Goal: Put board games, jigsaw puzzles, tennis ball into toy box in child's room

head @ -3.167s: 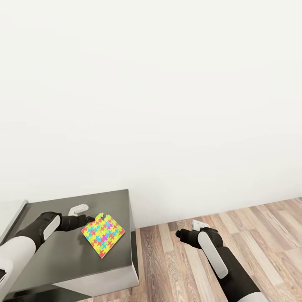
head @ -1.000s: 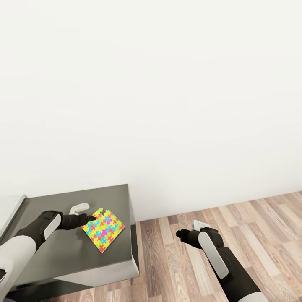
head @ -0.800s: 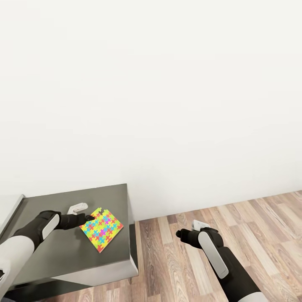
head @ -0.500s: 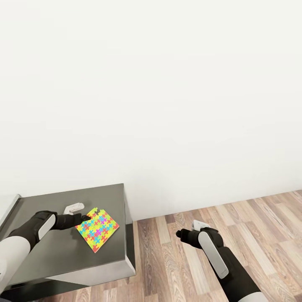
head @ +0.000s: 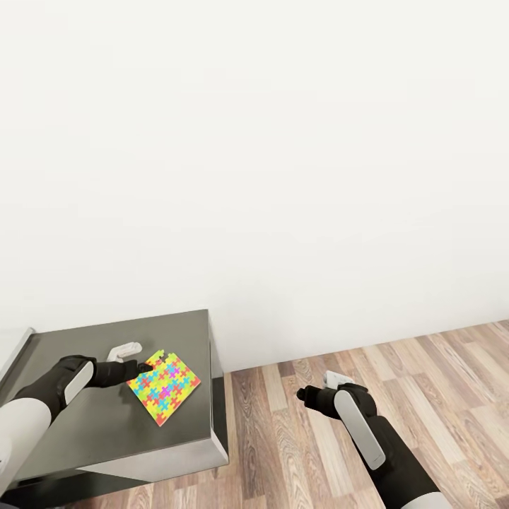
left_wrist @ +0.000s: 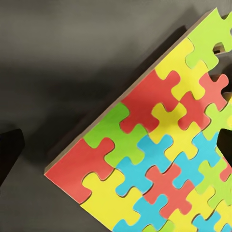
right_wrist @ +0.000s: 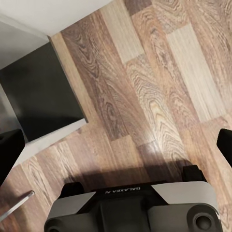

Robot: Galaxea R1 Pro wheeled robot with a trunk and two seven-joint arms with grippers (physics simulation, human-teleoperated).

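Observation:
One jigsaw puzzle [head: 164, 387], a square board of yellow, red, green and blue pieces, lies near the right end of the table's dark-grey lower section [head: 85, 424]. My left gripper [head: 145, 367] is at the puzzle's far-left edge, touching or just over it. In the left wrist view the puzzle [left_wrist: 159, 159] spreads below the left gripper [left_wrist: 117, 145], whose fingers stand wide apart, open. My right gripper [head: 302, 393] hangs open over the wood floor, off the table's right end, holding nothing. The toy box, the board games and the tennis ball are out of view.
A white wall fills the space behind the table. Wood-plank floor [head: 424, 382] stretches to the right. The table's right edge [head: 215, 396] drops to the floor; its dark corner [right_wrist: 38, 92] appears in the right wrist view. A strip of the pale upper top [head: 10, 346] is at far left.
The whole head picture has shifted, with the table sliding left and slightly up, so the camera moved. The left gripper and puzzle kept their places on the table. Nothing moved in the last half second.

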